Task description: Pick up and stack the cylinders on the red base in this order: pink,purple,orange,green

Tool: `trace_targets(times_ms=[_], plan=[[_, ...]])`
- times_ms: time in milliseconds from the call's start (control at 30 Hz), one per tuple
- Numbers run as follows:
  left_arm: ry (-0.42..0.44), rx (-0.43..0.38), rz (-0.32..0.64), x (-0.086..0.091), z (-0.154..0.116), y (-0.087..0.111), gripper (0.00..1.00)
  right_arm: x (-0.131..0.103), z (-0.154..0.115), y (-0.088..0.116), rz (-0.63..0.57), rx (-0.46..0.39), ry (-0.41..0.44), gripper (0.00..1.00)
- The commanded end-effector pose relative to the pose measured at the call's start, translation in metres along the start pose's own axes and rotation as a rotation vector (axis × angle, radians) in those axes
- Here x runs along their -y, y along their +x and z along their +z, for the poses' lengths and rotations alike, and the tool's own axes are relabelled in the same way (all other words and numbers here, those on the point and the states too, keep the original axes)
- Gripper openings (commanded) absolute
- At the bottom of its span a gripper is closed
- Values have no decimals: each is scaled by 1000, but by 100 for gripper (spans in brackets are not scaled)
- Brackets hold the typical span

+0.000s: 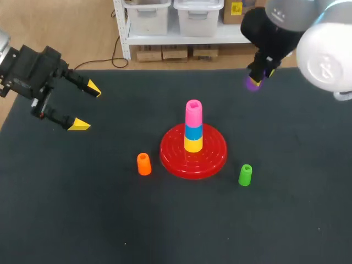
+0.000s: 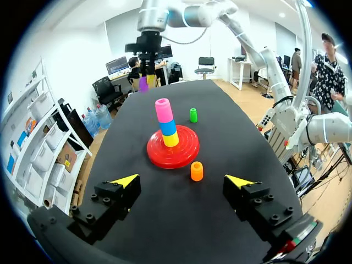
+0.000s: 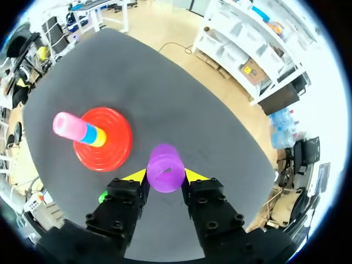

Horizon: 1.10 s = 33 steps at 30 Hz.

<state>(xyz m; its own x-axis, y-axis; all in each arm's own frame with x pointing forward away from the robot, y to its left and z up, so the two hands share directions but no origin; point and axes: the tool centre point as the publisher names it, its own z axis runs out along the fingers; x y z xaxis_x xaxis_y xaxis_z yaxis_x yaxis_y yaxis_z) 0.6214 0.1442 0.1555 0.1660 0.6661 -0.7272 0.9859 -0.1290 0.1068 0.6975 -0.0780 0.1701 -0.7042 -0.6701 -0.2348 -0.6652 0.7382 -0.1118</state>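
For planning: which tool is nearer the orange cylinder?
Left. The left tool hangs open left of the orange cylinder; the right tool, holding the purple cylinder, is beyond the red base.

In the head view our right hand [image 1: 261, 76] covers most of the purple cylinder [image 1: 252, 83]; only its lower end peeks out. Our right arm [image 1: 324, 52] runs off the view's edge there, and so does our left arm [image 1: 4, 44]. In the right wrist view, the green cylinder [image 3: 103, 196] sits almost wholly hidden behind a finger, and the purple cylinder overlaps both yellow fingertips [image 3: 193, 176].
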Motion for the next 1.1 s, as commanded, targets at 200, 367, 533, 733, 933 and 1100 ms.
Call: trace_targets(times_ms=[200, 367, 533, 733, 933, 1100], plan=[[1, 1, 1, -1, 0, 1, 100, -24, -41, -8, -108, -3, -15, 0], [1, 1, 1, -1, 0, 1, 100, -35, -49, -14, -184, -38, -66, 0], [1, 1, 1, -1, 0, 1, 100, -40, -57, -17, -224, -35, -107, 0], [1, 1, 1, -1, 0, 1, 100, -55, -61, -26, -288, -51, -103, 0], [1, 1, 1, -1, 0, 1, 100, -71, -57, -30, -313, -48, -70, 0], [1, 1, 1, -1, 0, 1, 100, -79, -54, -25, -330, -49, -89, 0]])
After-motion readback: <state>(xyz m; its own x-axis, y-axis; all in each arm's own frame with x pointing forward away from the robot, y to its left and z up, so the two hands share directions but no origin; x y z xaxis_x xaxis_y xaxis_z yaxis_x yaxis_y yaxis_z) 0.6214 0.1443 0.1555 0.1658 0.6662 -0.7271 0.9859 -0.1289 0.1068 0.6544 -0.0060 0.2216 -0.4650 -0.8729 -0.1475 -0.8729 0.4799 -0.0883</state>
